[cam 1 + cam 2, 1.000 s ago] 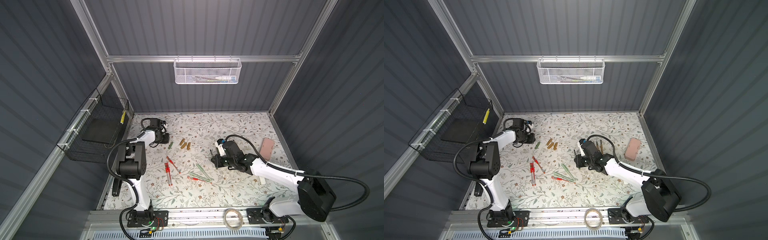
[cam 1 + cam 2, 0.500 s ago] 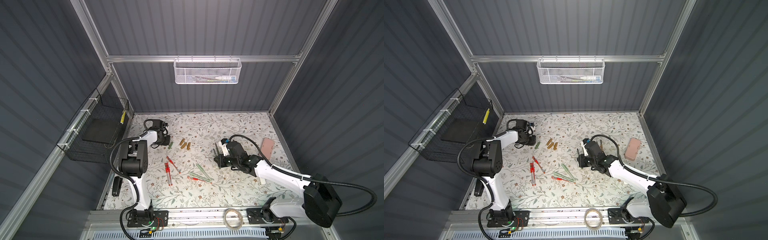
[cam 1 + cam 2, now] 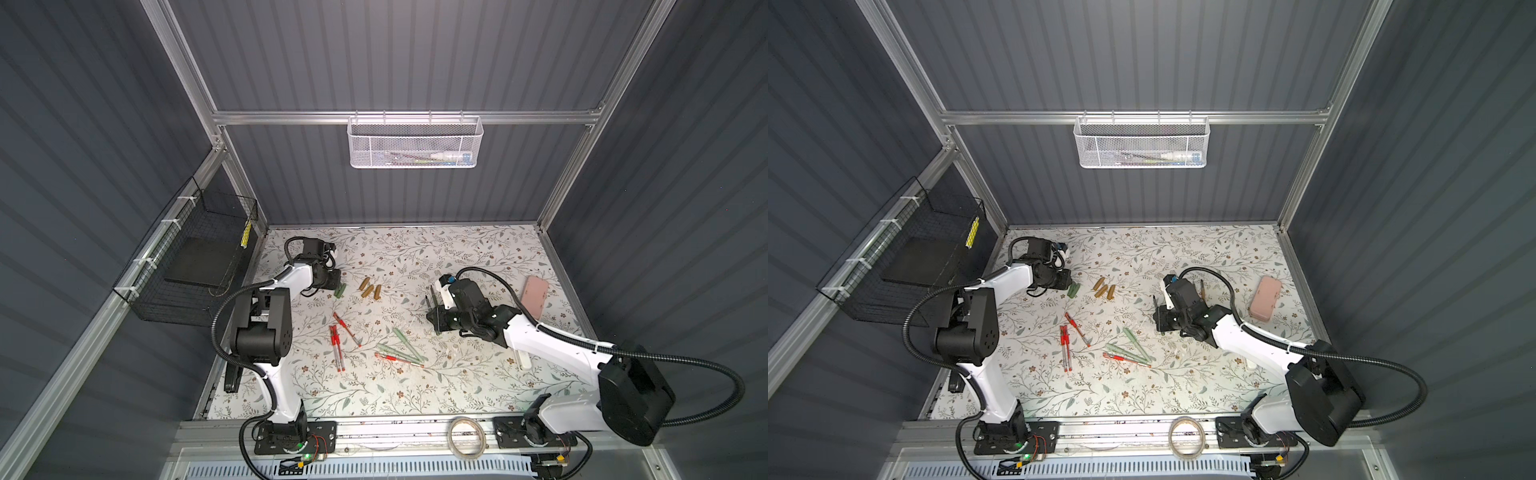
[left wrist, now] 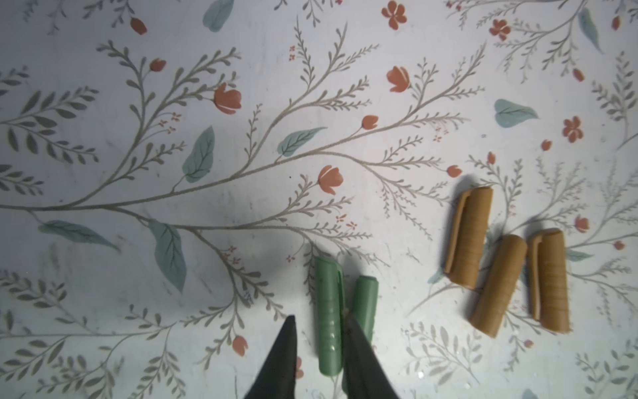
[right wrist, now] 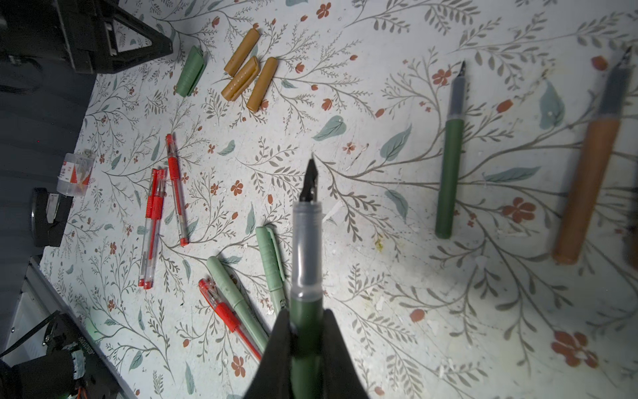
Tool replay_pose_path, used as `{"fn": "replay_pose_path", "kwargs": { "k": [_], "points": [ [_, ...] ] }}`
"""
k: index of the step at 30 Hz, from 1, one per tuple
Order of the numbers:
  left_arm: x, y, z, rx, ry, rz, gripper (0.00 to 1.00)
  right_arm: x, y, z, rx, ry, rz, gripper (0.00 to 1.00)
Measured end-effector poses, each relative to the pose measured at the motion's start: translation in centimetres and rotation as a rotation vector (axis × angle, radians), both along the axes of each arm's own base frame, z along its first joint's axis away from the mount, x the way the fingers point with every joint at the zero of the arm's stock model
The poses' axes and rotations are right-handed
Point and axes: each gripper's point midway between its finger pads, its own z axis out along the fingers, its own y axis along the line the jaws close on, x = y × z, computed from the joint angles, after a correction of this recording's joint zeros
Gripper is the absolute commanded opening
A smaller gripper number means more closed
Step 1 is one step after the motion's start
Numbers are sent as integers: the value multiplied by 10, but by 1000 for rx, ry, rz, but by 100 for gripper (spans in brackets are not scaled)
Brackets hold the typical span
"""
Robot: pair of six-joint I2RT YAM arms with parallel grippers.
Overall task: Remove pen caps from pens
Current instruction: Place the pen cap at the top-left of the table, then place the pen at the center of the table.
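Observation:
My left gripper (image 4: 320, 316) is open and low over the table at the back left. A green pen cap (image 4: 329, 311) lies loose between its jaws, beside a second green cap (image 4: 366, 300). Three gold-brown caps (image 4: 500, 283) lie close by, and they show in a top view as well (image 3: 371, 288). My right gripper (image 5: 305, 312) is shut on a dark green uncapped pen (image 5: 306, 241) with its nib pointing out. Another uncapped green pen (image 5: 448, 172) and a brown pen (image 5: 587, 172) lie on the mat. Capped red pens (image 3: 336, 340) and pale green pens (image 3: 399, 345) lie mid-table.
A pink case (image 3: 535, 293) sits at the right of the floral mat. A white bar (image 3: 523, 359) lies under my right arm. A black wire basket (image 3: 195, 257) hangs on the left wall and a white mesh basket (image 3: 415, 141) on the back wall. A tape roll (image 3: 465, 432) rests on the front rail.
My left gripper's jaws have spread apart, and the green cap now lies free next to the other green cap. My right gripper still holds the green pen and has hardly moved.

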Motion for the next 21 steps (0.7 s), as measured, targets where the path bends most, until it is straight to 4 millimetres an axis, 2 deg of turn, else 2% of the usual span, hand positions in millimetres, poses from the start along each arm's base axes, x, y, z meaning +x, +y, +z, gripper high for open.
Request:
{"fn": "replay_pose_path", "kwargs": {
  "k": [2,5,7,15,21],
  "points": [
    [0,-2,7,-10,-14,-1,31,4,3,1,1,-1,0,0],
    [-2,-4,17,-28,-40,-3,46,9,6,1,-4,-4,-5,0],
    [-4,-5,24,-35,-61,-6,50,16,7,0,-20,1,-14,0],
    [-19,-13,54,-120,-158,-37,76,61,9,-14,-118,24,-62,0],
    [-23,-17,55,-212,-170,-38,90,97,0,-37,-196,68,-111,0]
  ]
}}
